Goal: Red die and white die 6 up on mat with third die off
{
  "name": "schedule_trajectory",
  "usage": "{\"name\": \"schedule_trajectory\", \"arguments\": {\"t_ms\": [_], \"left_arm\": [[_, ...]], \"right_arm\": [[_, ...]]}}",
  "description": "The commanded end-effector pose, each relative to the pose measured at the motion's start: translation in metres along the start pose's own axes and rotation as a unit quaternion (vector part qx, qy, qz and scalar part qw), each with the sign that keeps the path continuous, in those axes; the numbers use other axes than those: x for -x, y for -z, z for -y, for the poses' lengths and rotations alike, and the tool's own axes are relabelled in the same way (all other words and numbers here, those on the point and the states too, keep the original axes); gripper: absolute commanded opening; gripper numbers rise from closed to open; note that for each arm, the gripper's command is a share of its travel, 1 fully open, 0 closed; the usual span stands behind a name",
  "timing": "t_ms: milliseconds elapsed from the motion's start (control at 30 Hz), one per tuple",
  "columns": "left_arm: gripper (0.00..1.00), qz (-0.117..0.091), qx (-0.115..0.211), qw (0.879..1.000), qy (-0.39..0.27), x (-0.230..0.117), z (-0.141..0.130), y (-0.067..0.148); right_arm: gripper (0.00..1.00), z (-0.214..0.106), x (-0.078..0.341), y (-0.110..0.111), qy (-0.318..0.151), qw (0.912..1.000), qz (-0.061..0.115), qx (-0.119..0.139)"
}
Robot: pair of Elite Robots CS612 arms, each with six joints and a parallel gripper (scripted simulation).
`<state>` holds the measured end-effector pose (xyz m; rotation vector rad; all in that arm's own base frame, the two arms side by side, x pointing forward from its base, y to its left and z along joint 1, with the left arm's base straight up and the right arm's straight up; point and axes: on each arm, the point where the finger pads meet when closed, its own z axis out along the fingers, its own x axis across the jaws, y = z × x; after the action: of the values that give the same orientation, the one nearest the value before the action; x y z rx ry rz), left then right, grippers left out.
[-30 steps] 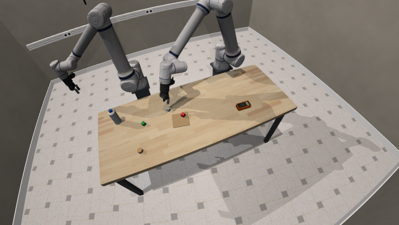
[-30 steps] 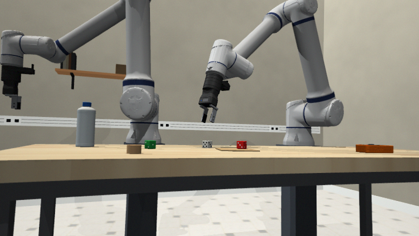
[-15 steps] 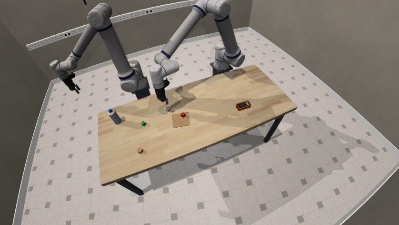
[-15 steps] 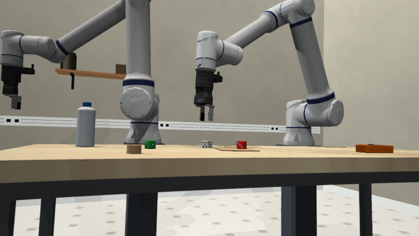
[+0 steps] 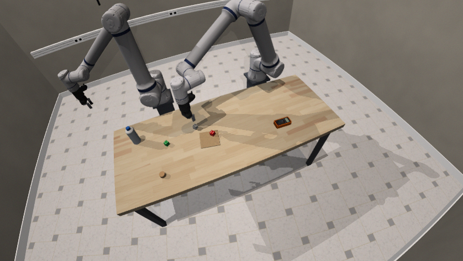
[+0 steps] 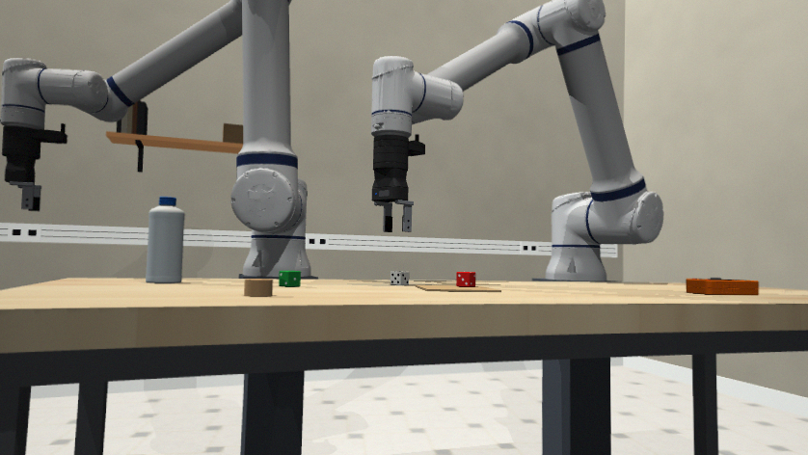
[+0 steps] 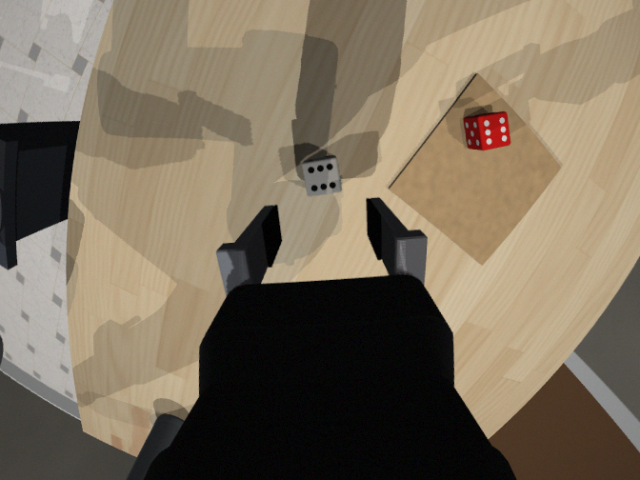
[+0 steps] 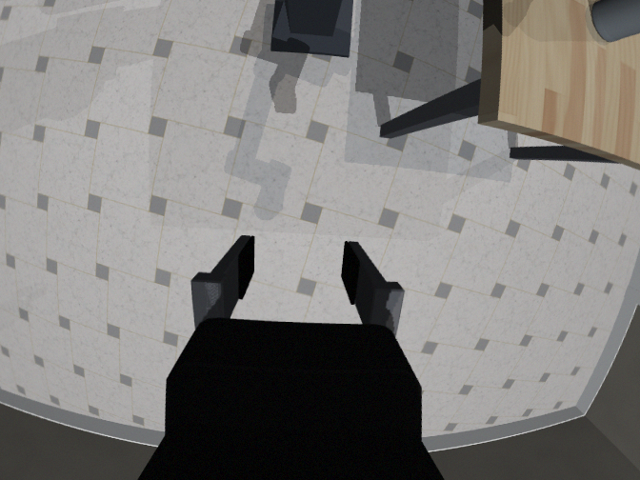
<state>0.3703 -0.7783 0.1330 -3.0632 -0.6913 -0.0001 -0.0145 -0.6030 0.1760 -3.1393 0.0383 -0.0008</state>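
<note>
Currently: white die (image 5: 195, 126) (image 6: 399, 278) (image 7: 322, 176) six-up | left claw (image 5: 193, 117) (image 6: 397, 230) (image 7: 324, 230) wide open, holding nothing

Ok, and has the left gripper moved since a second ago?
Yes. In the exterior view the left gripper was tilted; now it points straight down, shifted away from the right-hand arm base.
</note>
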Motion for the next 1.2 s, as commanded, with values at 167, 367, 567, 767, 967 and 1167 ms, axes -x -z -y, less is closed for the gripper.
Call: {"name": "schedule_trajectory", "arguments": {"t_ms": [167, 367, 567, 767, 967, 1167], "left_arm": [[1.0, 0.0, 0.001, 1.0, 0.0, 0.0001, -0.0008, 0.0015], [1.0, 0.0, 0.001, 1.0, 0.0, 0.0002, -0.0008, 0.0015], [1.0, 0.0, 0.001, 1.0, 0.003, 0.0003, -0.0007, 0.0015], [1.0, 0.0, 0.001, 1.0, 0.015, 0.0009, -0.0003, 0.0013], [1.0, 0.0, 0.001, 0.999, 0.041, 0.0023, 0.0006, 0.0008], [1.0, 0.0, 0.001, 0.998, 0.067, 0.0037, 0.0015, 0.0004]], "right_arm": [[1.0, -0.0008, 0.0002, 0.001, 0.0, 1.0, 0.0, 0.001], [1.0, -0.0008, 0.0002, 0.001, 0.0, 1.0, 0.0, 0.001], [1.0, -0.0008, 0.0002, 0.001, 0.0, 1.0, 0.0, 0.001], [1.0, -0.0008, 0.0002, 0.001, 0.0, 1.0, 0.0, 0.001], [1.0, -0.0008, 0.0002, 0.001, 0.0, 1.0, 0.0, 0.001], [1.0, -0.0008, 0.0002, 0.001, 0.0, 1.0, 0.0, 0.001]]}}
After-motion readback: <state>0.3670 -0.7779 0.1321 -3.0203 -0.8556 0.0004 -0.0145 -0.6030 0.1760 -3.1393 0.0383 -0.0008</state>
